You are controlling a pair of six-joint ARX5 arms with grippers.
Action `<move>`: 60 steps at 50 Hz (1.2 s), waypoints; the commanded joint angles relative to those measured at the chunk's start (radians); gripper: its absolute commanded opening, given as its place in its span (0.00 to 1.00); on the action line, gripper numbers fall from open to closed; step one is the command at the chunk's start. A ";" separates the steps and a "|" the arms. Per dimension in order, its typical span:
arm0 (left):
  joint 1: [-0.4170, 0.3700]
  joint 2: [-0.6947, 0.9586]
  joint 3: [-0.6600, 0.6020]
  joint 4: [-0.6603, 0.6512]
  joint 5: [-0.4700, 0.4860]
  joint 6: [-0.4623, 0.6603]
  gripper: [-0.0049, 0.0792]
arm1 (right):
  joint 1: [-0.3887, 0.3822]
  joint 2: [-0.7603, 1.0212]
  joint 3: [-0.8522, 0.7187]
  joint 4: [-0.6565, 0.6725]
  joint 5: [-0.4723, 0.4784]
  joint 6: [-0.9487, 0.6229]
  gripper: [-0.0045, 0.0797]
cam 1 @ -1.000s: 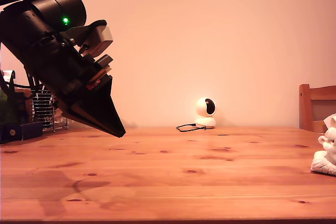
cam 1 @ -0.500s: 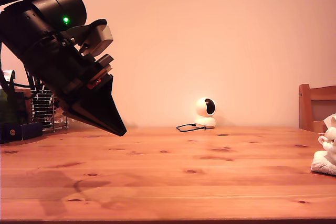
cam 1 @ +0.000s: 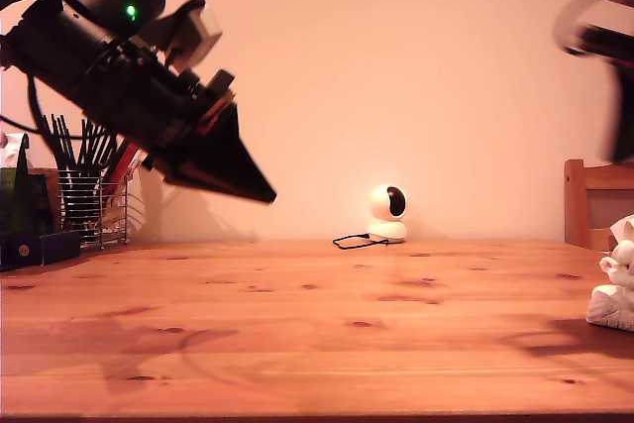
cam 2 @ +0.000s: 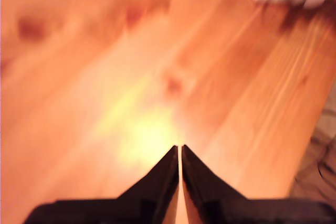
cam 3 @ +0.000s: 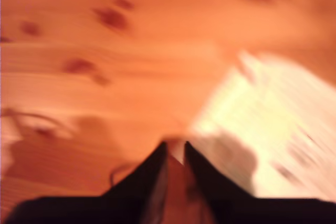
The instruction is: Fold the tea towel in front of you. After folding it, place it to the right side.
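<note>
Our first tool [cam 2: 180,153] and second tool [cam 3: 175,149] are both pinched narrow, empty; the towel [cam 3: 273,129] is blurred, so we risk mis-grabbing an edge on the counter [cam 1: 317,324]

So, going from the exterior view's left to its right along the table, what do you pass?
Dark blue box → wire pen holder → black cable → small white camera → wooden chair back → white towel.

Bare table [cam 1: 327,344] midway; towel [cam 1: 616,289] edges it.
</note>
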State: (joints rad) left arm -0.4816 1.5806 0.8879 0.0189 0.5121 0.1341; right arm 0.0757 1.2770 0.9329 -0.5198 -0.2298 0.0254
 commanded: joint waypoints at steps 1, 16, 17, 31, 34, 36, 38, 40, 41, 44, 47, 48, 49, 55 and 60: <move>0.002 -0.006 -0.016 0.040 0.003 -0.014 0.03 | 0.045 -0.007 0.000 0.051 -0.005 0.001 0.04; 0.002 -0.091 -0.016 0.125 0.003 -0.037 0.03 | 0.241 -0.007 -0.002 0.290 -0.003 0.000 0.04; 0.002 -0.099 -0.016 0.126 0.003 -0.037 0.03 | 0.251 -0.007 -0.002 0.306 -0.003 0.000 0.04; 0.002 -0.254 -0.016 0.112 -0.002 -0.037 0.03 | 0.371 -0.011 -0.002 0.438 0.035 -0.024 0.04; 0.002 -0.282 -0.016 0.101 -0.008 -0.037 0.03 | 0.393 -0.019 -0.005 0.455 0.047 -0.034 0.04; 0.002 -0.301 -0.016 0.097 -0.014 -0.036 0.03 | 0.406 -0.027 -0.008 0.466 0.051 -0.035 0.04; 0.002 -0.315 -0.016 0.091 -0.020 -0.036 0.03 | 0.415 -0.040 -0.016 0.487 0.059 -0.038 0.04; 0.002 -0.328 -0.017 0.084 -0.023 -0.036 0.03 | 0.424 -0.057 -0.030 0.511 0.067 -0.042 0.04; 0.002 -0.332 -0.017 0.081 -0.023 -0.036 0.03 | 0.428 -0.068 -0.037 0.520 0.070 -0.042 0.04; 0.002 -0.344 -0.017 0.070 -0.023 -0.036 0.03 | 0.440 -0.098 -0.056 0.529 0.085 -0.042 0.04; 0.002 -0.354 -0.018 0.059 -0.023 -0.031 0.03 | 0.445 -0.130 -0.074 0.529 0.084 -0.046 0.04; 0.002 -0.359 -0.019 0.058 -0.023 -0.028 0.03 | 0.448 -0.142 -0.081 0.530 0.085 -0.050 0.04; 0.002 -0.361 -0.020 0.057 -0.023 -0.028 0.03 | 0.449 -0.152 -0.089 0.532 0.085 -0.053 0.04; 0.000 -0.392 -0.041 0.058 -0.022 -0.024 0.03 | 0.457 -0.223 -0.137 0.561 0.084 -0.053 0.04; -0.001 -0.435 -0.082 0.072 -0.023 -0.024 0.03 | 0.475 -0.288 -0.181 0.601 0.093 -0.053 0.04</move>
State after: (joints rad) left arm -0.4816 1.1770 0.8574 0.0795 0.4889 0.1081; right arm 0.5350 1.0107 0.7975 0.0605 -0.1448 -0.0250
